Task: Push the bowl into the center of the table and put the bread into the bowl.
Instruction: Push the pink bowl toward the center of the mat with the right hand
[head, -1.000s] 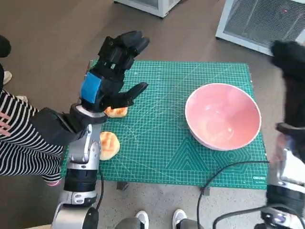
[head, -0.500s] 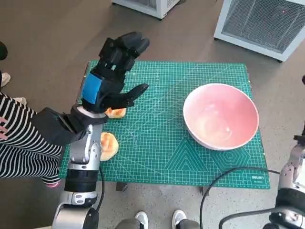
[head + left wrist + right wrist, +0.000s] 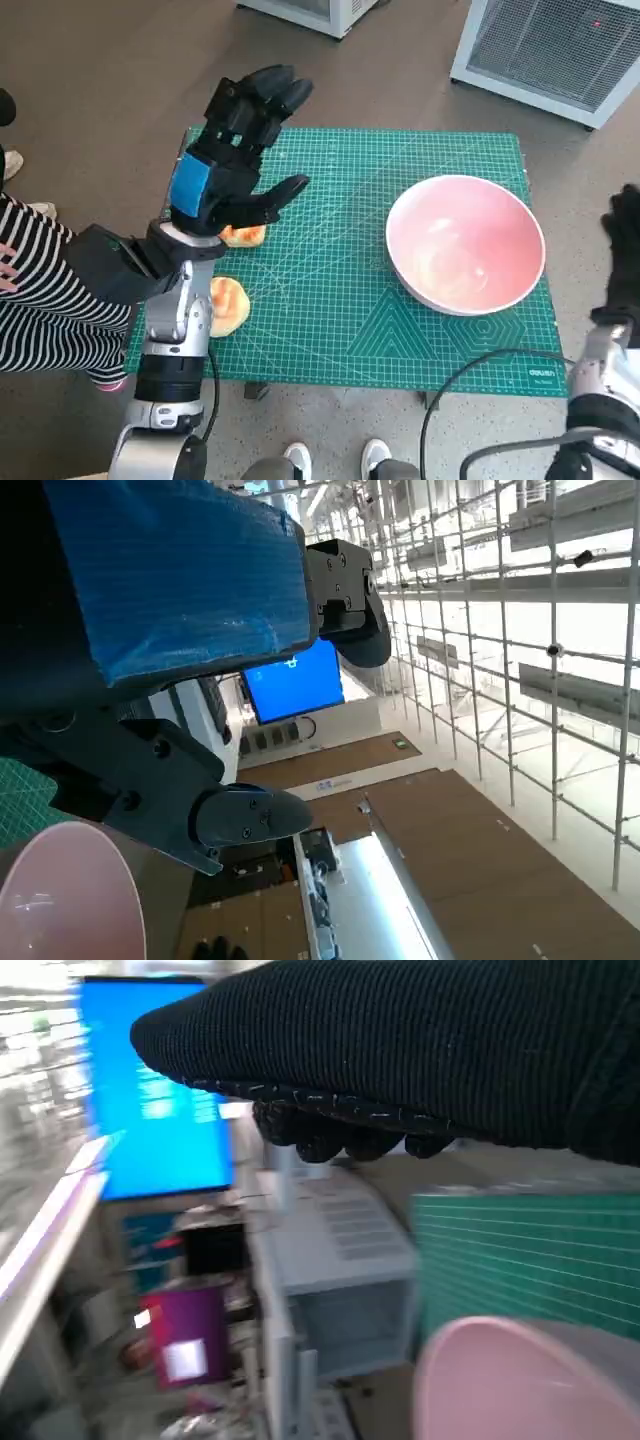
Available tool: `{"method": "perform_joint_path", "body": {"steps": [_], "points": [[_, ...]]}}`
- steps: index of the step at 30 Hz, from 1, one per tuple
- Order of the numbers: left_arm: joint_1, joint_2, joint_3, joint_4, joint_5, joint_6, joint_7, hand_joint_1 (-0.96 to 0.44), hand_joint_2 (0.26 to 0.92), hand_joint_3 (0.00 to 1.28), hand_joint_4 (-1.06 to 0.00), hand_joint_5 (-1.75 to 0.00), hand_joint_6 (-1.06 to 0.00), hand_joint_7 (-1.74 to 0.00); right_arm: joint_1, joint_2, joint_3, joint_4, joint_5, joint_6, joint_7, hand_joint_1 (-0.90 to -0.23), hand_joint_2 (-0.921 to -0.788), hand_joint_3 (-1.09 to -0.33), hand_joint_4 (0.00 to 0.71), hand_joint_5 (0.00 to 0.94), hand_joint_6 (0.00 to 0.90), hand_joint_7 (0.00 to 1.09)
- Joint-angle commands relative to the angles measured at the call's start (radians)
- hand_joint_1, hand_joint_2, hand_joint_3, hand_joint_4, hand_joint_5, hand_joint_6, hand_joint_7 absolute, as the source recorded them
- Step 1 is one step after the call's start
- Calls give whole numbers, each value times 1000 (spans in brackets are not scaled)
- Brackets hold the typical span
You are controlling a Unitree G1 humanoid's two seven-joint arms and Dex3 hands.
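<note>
Head view: the left hand (image 3: 235, 150) is raised above the green mat's (image 3: 340, 300) left side, fingers spread and nothing held.

The pink bowl (image 3: 466, 243) is seen on the right part of the mat, well apart from that hand. One bread piece (image 3: 243, 236) lies just under the hand's thumb side, another bread piece (image 3: 227, 304) nearer the front left edge beside the forearm. The gloved right hand (image 3: 625, 228) is glimpsed at the right border, off the mat beside the bowl; its grasp cannot be told.
</note>
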Motion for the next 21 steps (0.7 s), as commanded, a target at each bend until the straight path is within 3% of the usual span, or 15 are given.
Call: {"method": "perform_joint_path", "body": {"steps": [1, 9, 21], "points": [[7, 17, 7, -17, -4, 12, -2, -180, 781, 403, -28, -486, 1, -780, -3, 41, -1, 58, 5, 45, -14, -614, -921, -904, 57, 6, 2, 374], [18, 29, 4, -31, -3, 21, 0, -184, 817, 328, -47, -411, 1, -762, -28, 120, 38, 90, -31, 79, -48, -624, -921, -900, 62, 5, 13, 360], [34, 47, 10, -43, 3, 25, 4, -192, 865, 227, -113, -266, 1, -754, -79, 184, 115, 97, -89, 104, -28, -634, -921, -884, 80, 10, 27, 343]]}}
